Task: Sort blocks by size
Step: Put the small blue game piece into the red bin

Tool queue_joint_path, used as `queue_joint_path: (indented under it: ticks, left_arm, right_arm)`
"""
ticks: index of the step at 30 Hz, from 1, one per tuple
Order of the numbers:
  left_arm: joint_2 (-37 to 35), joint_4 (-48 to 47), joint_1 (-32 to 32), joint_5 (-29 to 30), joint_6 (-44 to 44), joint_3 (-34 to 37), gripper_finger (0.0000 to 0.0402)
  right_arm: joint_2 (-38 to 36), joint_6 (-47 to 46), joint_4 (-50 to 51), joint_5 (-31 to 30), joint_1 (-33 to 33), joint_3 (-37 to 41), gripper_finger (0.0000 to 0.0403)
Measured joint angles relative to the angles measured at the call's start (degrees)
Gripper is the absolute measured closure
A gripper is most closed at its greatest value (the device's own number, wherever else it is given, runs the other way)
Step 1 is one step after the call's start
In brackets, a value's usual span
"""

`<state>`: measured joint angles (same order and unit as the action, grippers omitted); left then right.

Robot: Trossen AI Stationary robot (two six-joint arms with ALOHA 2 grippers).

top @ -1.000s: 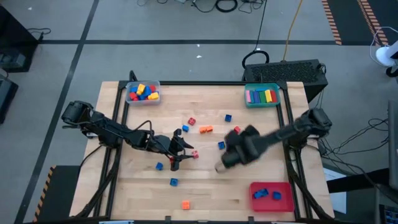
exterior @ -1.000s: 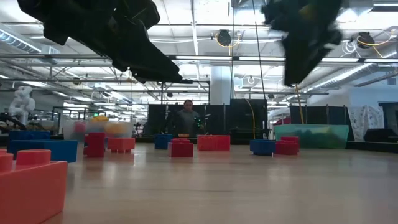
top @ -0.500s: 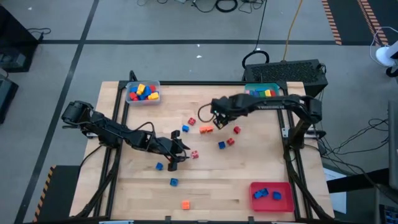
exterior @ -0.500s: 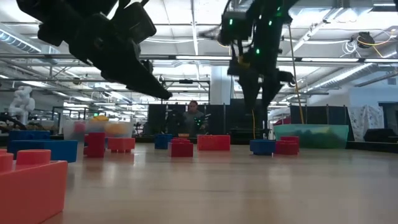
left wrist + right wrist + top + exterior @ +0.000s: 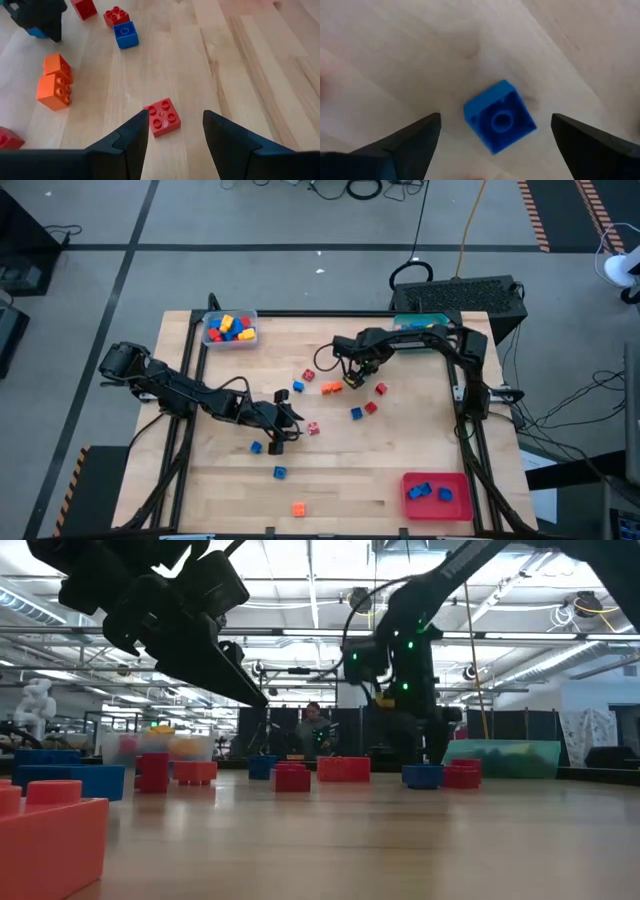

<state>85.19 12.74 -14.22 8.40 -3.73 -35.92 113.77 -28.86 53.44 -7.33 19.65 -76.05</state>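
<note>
Small blocks lie scattered on the wooden table (image 5: pixel 420 450). My left gripper (image 5: pixel 292 426) is open and hangs above the table's middle. Its fingers stand above and short of a small red block (image 5: pixel 162 117) without touching it; the block also shows in the high view (image 5: pixel 313 428). My right gripper (image 5: pixel 352 377) is open, points down and stands over a small blue cube (image 5: pixel 500 123) that lies flat on the table between its fingers, apart from both. In the high view the gripper hides that cube.
An orange block (image 5: pixel 331 388), red blocks (image 5: pixel 381 388) and blue blocks (image 5: pixel 356 413) lie around the grippers. A clear tray (image 5: pixel 229 328) with mixed blocks stands far left. A teal tray (image 5: pixel 420 332) holds long bars far right. A red tray (image 5: pixel 437 492) holds blue blocks near right.
My right gripper has swung from the table's middle toward the far edge, then come down over the blue cube, fingers pointing down. My left gripper has sunk a little toward the red block. No block has moved.
</note>
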Motion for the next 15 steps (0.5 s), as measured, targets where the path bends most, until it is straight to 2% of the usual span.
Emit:
queue_joint_path:
  ticks: [8, 15]
  left_arm:
    - [0.00, 0.21, 1.54, 0.00, 0.18, 0.00, 0.0212]
    - [0.00, 0.21, 3.17, 0.00, 1.26, 0.00, 0.0212]
  right_arm:
    - [0.40, 8.35, -1.84, 1.29, 1.81, -0.07, 0.0103]
    - [0.47, 11.87, -1.13, 3.47, 2.13, -0.07, 0.0179]
